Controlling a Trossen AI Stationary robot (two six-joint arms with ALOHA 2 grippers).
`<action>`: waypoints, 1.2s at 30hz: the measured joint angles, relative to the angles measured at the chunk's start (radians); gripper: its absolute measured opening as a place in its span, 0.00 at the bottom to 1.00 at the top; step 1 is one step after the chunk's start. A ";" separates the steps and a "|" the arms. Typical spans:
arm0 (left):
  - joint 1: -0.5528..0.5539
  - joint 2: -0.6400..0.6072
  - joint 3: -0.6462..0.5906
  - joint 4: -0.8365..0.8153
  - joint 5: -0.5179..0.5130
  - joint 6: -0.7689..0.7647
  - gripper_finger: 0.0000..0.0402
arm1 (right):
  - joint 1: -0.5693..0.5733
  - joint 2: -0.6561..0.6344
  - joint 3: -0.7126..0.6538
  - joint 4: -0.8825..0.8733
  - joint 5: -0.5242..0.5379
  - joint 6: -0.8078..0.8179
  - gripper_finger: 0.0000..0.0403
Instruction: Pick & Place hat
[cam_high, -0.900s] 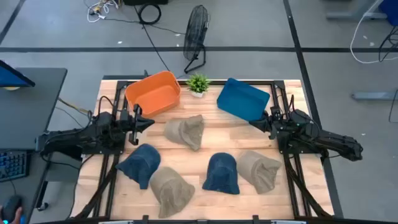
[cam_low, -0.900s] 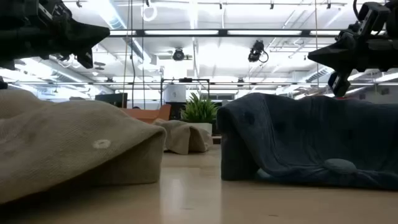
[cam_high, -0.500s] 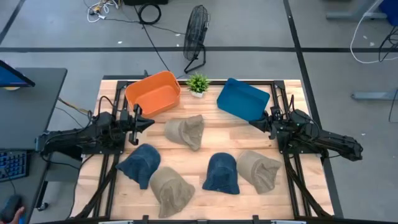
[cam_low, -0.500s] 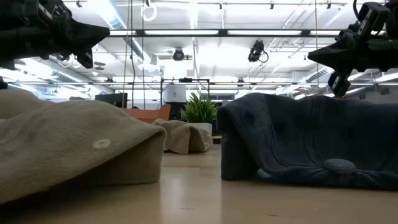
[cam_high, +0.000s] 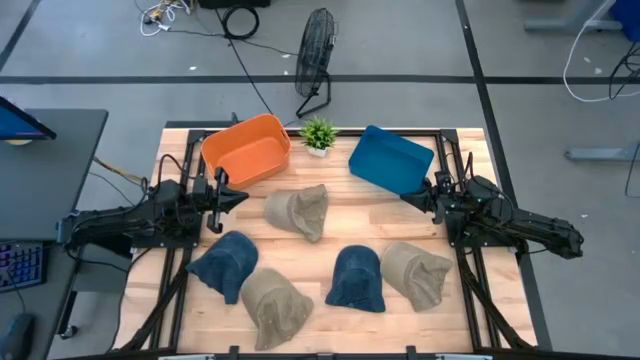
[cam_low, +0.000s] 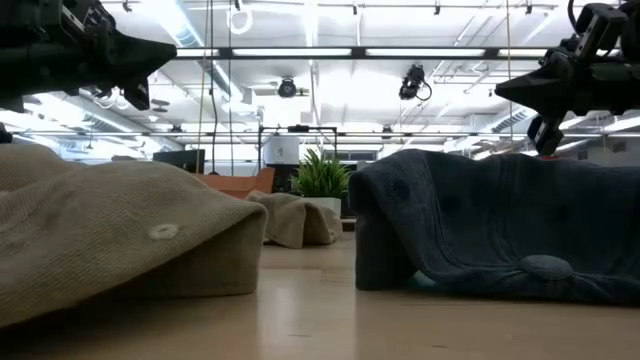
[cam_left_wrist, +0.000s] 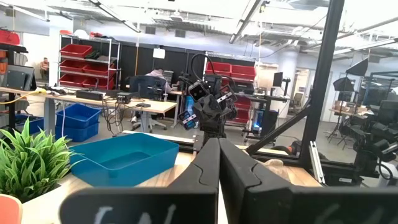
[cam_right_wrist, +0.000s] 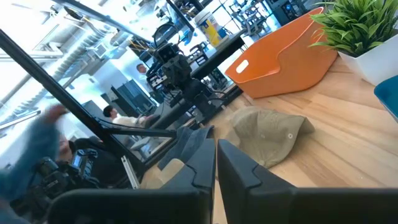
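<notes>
Several hats lie crown-up on the wooden table: a tan one (cam_high: 299, 212) mid-table, a blue one (cam_high: 226, 264) and a tan one (cam_high: 274, 303) near the left front, a blue one (cam_high: 358, 279) and a tan one (cam_high: 417, 274) toward the right front. An orange bin (cam_high: 247, 148) and a blue bin (cam_high: 391, 158) sit at the far edge. My left gripper (cam_high: 243, 197) hovers shut above the table's left side, my right gripper (cam_high: 405, 198) hovers shut at the right, below the blue bin. Neither touches a hat.
A small potted plant (cam_high: 319, 135) stands between the two bins at the far edge. A floor fan (cam_high: 315, 60) stands beyond the table. The mid-table tan hat lies between the two grippers. People sit at desks in the room behind, seen in the wrist views.
</notes>
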 joint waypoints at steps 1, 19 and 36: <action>0.000 0.000 0.000 0.000 0.000 0.000 0.01 | 0.000 0.000 0.000 0.000 0.000 0.000 0.06; 0.001 0.000 0.000 0.000 -0.068 0.026 0.01 | 0.000 0.000 0.000 0.000 -0.008 0.004 0.06; 0.000 0.000 0.000 0.009 -0.069 0.022 0.01 | 0.000 0.000 0.000 0.000 -0.008 -0.048 0.06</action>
